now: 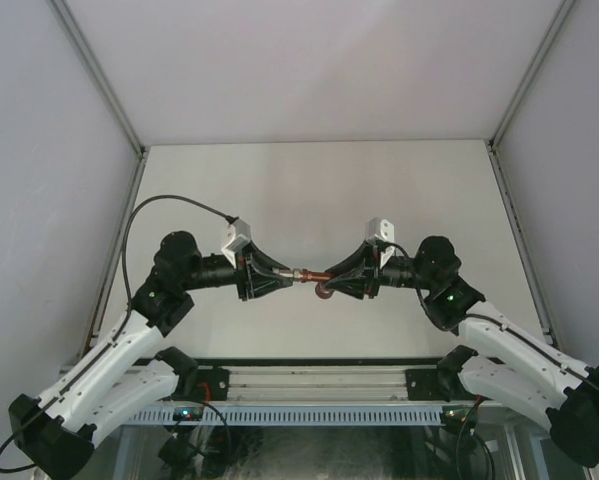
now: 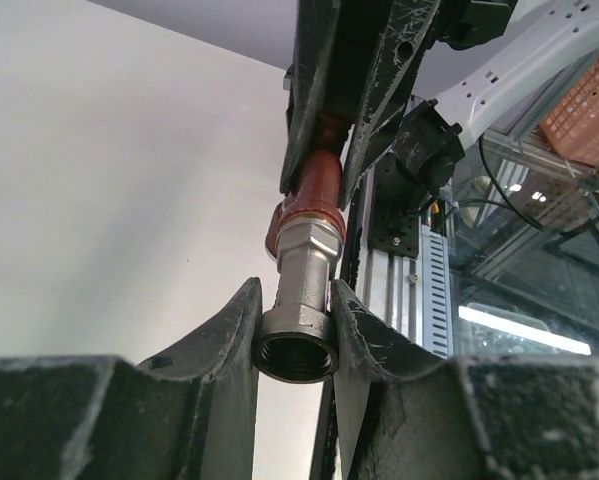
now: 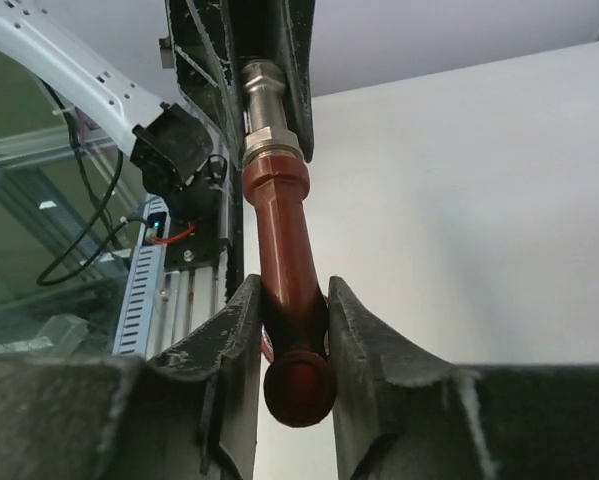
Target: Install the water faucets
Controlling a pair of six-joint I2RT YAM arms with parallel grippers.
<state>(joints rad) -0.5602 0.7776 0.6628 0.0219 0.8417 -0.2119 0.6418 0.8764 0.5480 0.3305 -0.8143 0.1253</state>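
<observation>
- Both arms reach inward and meet nose to nose over the middle of the tabletop (image 1: 309,190).
- Left tool (image 1: 284,277): narrow, its 2 fingers (image 2: 229,350) clamped on the sides of the grey-silver fitting (image 2: 301,300). The fitting's open threaded mouth faces the left wrist camera.
- Right tool (image 1: 331,281): narrow, fingers (image 3: 364,340) pressed on either side of the red-brown tap body (image 3: 284,240), near its rounded end (image 3: 299,390). That end sticks out just past the fingers toward the right wrist camera.
- The 2 parts lie in 1 straight line, end to end. The hexagonal collar of the tap body touches the collar of the fitting. How far one sits inside the other cannot be told.
- From above, the joined piece bridges the short gap between the 2 tools: fitting on the left, tap body on the right, with a small dark red knob (image 1: 323,291) hanging on the near side by the right tool.
- Height above the tabletop cannot be judged from the top view.
- Pale walls enclose the tabletop on 3 sides.
</observation>
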